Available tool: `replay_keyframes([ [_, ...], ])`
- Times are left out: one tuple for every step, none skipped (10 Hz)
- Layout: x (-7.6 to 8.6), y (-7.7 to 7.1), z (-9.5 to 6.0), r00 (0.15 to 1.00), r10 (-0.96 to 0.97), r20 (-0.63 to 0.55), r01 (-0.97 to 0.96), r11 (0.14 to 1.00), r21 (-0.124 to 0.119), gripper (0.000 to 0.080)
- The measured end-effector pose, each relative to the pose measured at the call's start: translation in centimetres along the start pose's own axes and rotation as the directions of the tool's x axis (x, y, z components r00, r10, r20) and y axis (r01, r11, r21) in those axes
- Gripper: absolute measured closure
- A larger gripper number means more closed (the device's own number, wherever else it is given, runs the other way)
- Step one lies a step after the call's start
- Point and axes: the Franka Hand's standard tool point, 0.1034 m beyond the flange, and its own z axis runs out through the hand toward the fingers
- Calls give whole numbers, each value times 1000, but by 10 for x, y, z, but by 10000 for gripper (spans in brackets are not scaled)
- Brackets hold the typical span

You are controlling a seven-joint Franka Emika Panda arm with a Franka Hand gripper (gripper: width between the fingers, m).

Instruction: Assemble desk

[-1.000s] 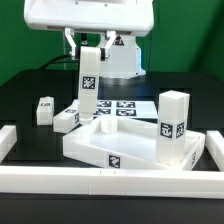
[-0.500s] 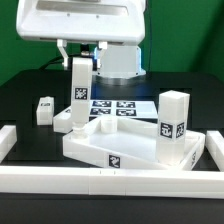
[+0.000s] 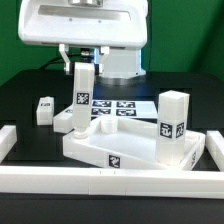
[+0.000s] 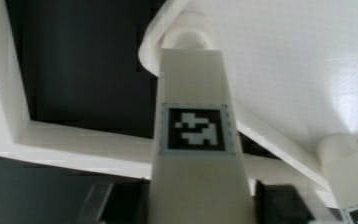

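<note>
Table (image 3: 20, 100): black | rails (image 3: 110, 182): white, along front and both sides | marker board (image 3: 128, 107): flat on table | backdrop (image 3: 10, 40): green

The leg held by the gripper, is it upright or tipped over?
Upright: the leg stands nearly vertical in the gripper, with its lower end at a corner of the tabletop.

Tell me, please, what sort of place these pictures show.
Most likely a robotics lab bench: a black table fenced by white border rails, a marker board of printed tags lying on it, and tagged white desk parts, a tabletop and a leg, beneath a robot arm.
</note>
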Motion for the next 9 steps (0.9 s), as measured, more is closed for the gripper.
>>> replay_keyframes([
  [1, -1, 2, 1000, 0, 2, 0, 1000, 1, 509],
  [3, 0, 4, 1000, -1, 2, 1, 1000, 0, 509],
  [3, 0, 5, 1000, -1, 2, 1, 1000, 0, 509],
  [4, 0, 6, 1000, -2, -1, 2, 1000, -3, 509],
  [5, 1, 7, 1000, -4, -9, 4, 1000, -12, 509],
  [1, 2, 9, 1000, -4, -9, 4, 1000, -20, 509],
  [-5, 1, 13, 1000, -7, -9, 6, 1000, -31, 509],
  [-6, 2, 13, 1000, -11, -24, 10, 999, -47, 509],
  [-6, 2, 14, 999, -16, -40, 14, 998, -65, 509],
])
